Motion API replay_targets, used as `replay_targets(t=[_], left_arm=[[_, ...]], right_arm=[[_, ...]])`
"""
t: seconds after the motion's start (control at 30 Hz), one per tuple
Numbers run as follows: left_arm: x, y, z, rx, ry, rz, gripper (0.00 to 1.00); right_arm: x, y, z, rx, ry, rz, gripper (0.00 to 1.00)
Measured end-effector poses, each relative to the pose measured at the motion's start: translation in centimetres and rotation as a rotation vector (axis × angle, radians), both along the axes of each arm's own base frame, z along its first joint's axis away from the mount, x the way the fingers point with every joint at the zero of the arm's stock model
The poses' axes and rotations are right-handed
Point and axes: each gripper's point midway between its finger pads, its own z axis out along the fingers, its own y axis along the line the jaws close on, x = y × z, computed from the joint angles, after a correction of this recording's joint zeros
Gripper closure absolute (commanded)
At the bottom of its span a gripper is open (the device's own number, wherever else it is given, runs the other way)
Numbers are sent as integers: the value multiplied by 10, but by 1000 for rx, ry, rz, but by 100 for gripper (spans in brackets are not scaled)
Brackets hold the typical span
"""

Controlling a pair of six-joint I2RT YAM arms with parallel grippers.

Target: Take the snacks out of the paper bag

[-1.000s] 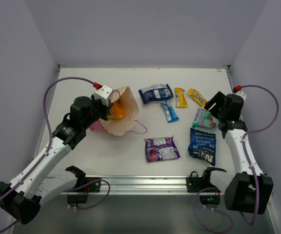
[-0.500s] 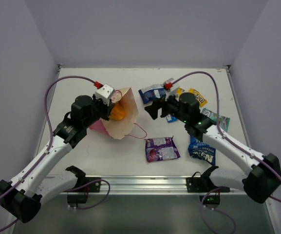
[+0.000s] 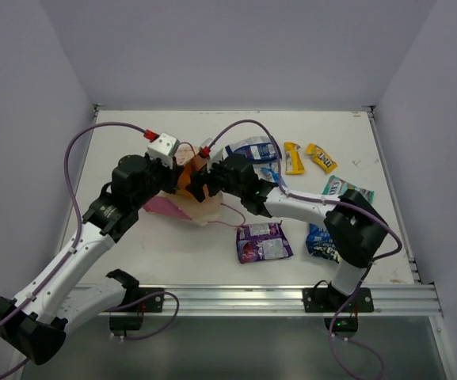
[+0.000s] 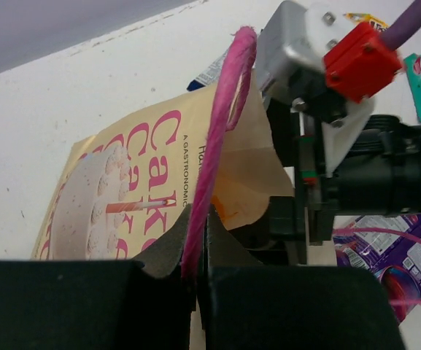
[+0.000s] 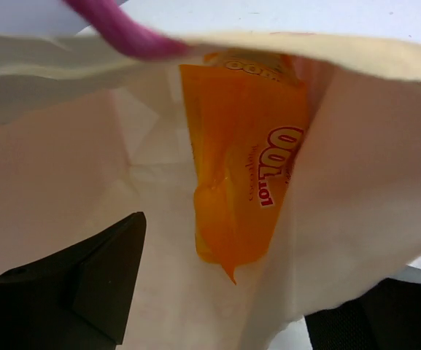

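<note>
One wrapper inside: an orange wrapper lies in the paper bag, flat against an inner wall and well past the mouth.
Bag: tipped over at the left middle of the desk, with its mouth turned to the right.
Left pincer: pressed together on the pink handle, holding up the top edge of the mouth.
Right pincer: spread wide and pinching nothing; it sits at the bag's mouth with a paper wall on either side.
Wrapper to pincer: ahead of the right pincer and roughly between its two fingers, deeper in the bag. The two are apart, not touching.
Weight: probably very light, so it needs almost no lifting force.
Feel: thin, glossy film that is likely floppy and slippery. It should crinkle rather than break, though the filling may crush.
Where to hold: the sealed end nearest the fingers, pinched across its flat faces.
Risk: the paper walls are soft and close, so a finger could catch paper along with the film.
Already out: a purple pouch in the near middle, a blue pouch and two yellow bars farther off, and a teal pouch to the right.
</note>
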Motion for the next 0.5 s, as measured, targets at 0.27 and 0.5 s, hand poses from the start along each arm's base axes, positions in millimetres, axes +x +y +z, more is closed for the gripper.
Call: replay_targets(t=[0.27, 0.5], left_arm=[[-3, 4, -7, 1, 43, 28, 100], [-2, 5, -7, -6, 47, 41, 100]], right_arm=[[17, 2, -20, -19, -29, -89, 20], [-2, -23, 40, 43, -94, -119, 18]])
